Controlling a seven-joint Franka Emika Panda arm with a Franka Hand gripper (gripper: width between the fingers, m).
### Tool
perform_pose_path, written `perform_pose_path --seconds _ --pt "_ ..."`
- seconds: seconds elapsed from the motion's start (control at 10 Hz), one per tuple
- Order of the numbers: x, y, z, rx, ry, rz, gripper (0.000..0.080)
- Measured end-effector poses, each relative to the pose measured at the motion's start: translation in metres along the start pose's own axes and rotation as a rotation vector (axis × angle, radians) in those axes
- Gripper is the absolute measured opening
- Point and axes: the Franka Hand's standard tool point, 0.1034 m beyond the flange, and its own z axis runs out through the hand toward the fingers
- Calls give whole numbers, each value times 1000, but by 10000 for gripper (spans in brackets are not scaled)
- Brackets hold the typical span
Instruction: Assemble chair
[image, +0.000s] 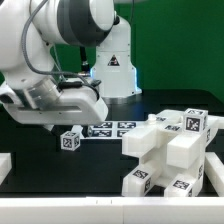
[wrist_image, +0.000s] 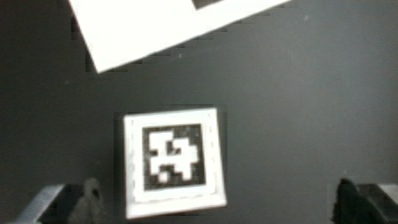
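White plastic makes up everything I am working with. Directly beneath my gripper (wrist_image: 214, 200) sits a small chair block (wrist_image: 175, 160), its black-and-white tag facing straight up at my wrist camera. My two fingertips (wrist_image: 71, 203) show as dark shapes on either side of the block, spread wide with bare table between each of them and the part, so I am holding nothing. The tagged face looks about twice as tall as wide in my wrist view, but the block looks nearly square in the exterior view, so I cannot name a clear long axis for it.

In the exterior view the same block (image: 71, 140) rests on the black table (image: 40, 165), one tagged face turned toward the camera, with my gripper (image: 62, 116) hanging just above it and not touching. Beside the block, toward the exterior view's right, the marker board (image: 112, 129) lies flat; a corner of it (wrist_image: 160, 28) also shows in my wrist view, apart from the block.

Well apart, on the exterior view's right, stands the joined chair assembly (image: 172, 155), a blocky stack with tags on several faces. A white bar (image: 5, 166) lies at the exterior view's left edge.
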Motion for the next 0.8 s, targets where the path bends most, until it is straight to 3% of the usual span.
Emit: perform_pose_path --seconds 0.3,0.5,0.8 --pt "3 -1 7 19 -189 -6 649" --pt "12 8 10 38 -276 -8 649" --pt "13 7 12 38 -278 -6 649"
